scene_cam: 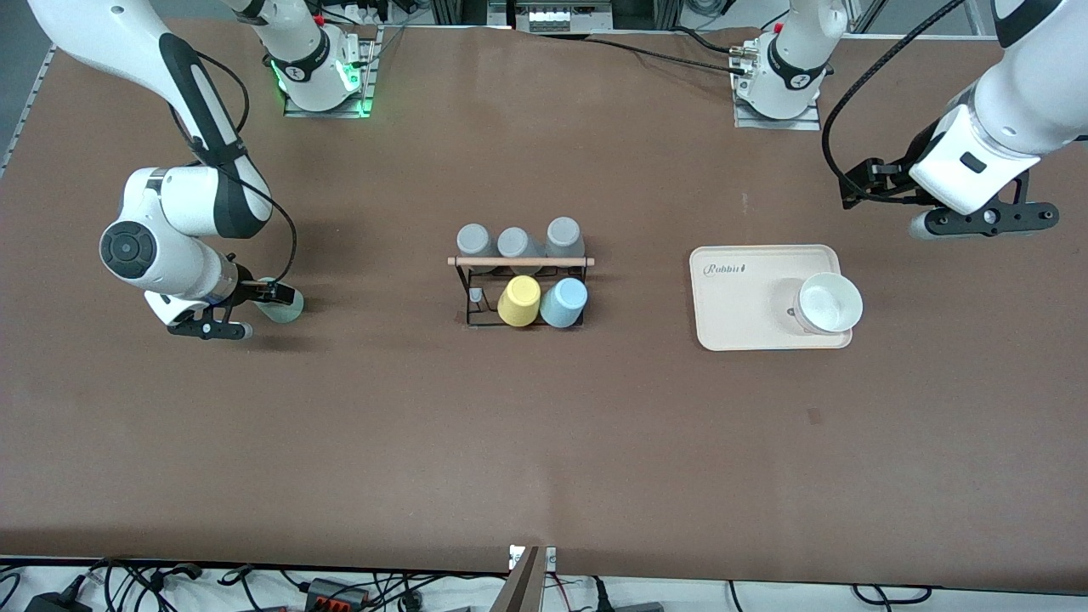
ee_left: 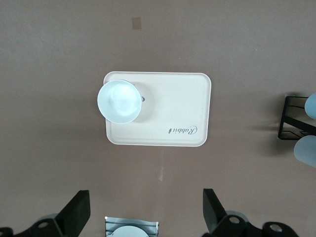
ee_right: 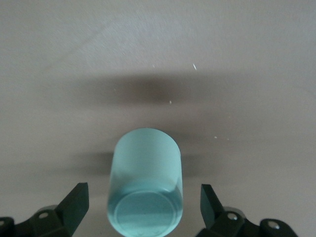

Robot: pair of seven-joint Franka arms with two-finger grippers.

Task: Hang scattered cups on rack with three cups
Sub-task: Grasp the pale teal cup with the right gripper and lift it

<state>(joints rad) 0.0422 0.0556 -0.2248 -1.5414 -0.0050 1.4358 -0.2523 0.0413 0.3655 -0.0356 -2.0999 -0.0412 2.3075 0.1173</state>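
mint green cup (scene_cam: pixel 285 308) half hidden by right end effector (scene_cam: pixel 223 321), rack (ee_left: pixel 295 120) cut by left wrist view's edge

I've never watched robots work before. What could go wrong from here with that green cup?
The mint green cup stands upside down between the open fingers of the right gripper; it might tip or squirt out as they close. The rack is nearly full, so hanging it could knock the yellow cup. The left gripper waits open above the table near the tray.
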